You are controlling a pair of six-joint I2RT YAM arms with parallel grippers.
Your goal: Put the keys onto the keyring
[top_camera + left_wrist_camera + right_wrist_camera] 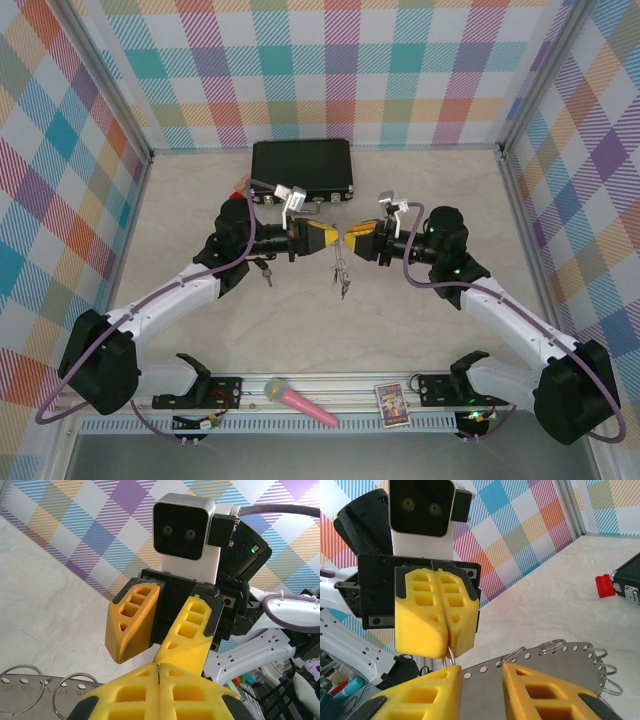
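One loop of the large thin grey metal keyring (555, 662) is clenched in my left end effector (448, 650), so the hoop hangs above the pale marbled tabletop (400, 330). Facing it tip to tip, my right end effector (481, 674) stands released, jaws apart.

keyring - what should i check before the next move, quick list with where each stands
1. Left gripper jaws shut on a keyring loop: ok.
2. Keyring hangs between the two grippers, apart from the black case: ok.
3. Right gripper carries a key: not ok, jaws apart, no key seen.
4. A key located: ok, one lies on the table by the left arm.
5. Other keys' whereabouts: cannot tell.
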